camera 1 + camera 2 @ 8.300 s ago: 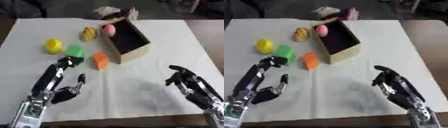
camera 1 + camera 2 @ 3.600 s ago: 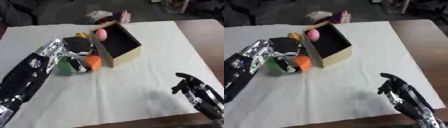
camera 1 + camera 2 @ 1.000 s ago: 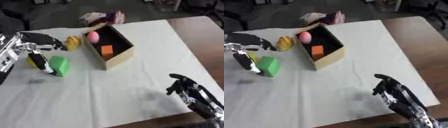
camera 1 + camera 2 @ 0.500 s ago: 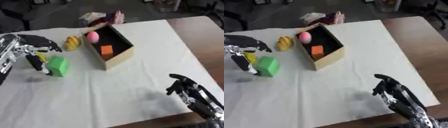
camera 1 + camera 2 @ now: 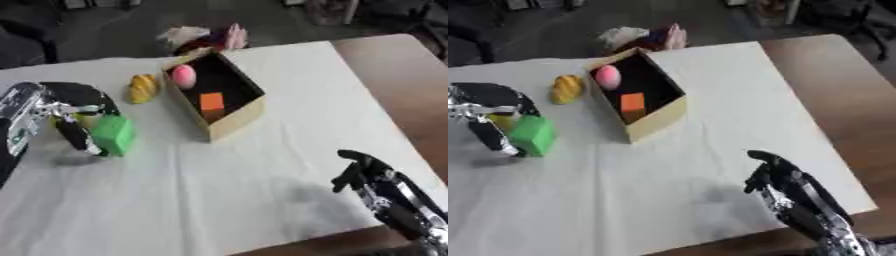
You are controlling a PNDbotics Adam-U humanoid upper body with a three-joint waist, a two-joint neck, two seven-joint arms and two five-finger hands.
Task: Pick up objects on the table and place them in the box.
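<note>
- White cloth (image 5: 262,165) covers most of the tabletop; bare brown wood (image 5: 402,85) shows along its right edge.
- An open cardboard box (image 5: 229,117) near the far edge holds a pink ball (image 5: 183,75) and an orange block (image 5: 211,101).
- A yellow-orange lumpy object (image 5: 143,87) lies just left of the box.
- The left hand (image 5: 72,112), near the left edge, has its fingers curled round a green block (image 5: 113,135).
- The right hand (image 5: 785,187) rests relaxed, holding nothing, near the front right corner.

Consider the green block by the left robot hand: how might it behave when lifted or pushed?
The green block has flat faces, so it probably slides rather than rolls. It looks solid and stiff, perhaps light. The left robot hand spans it, suggesting an easy grasp.
</note>
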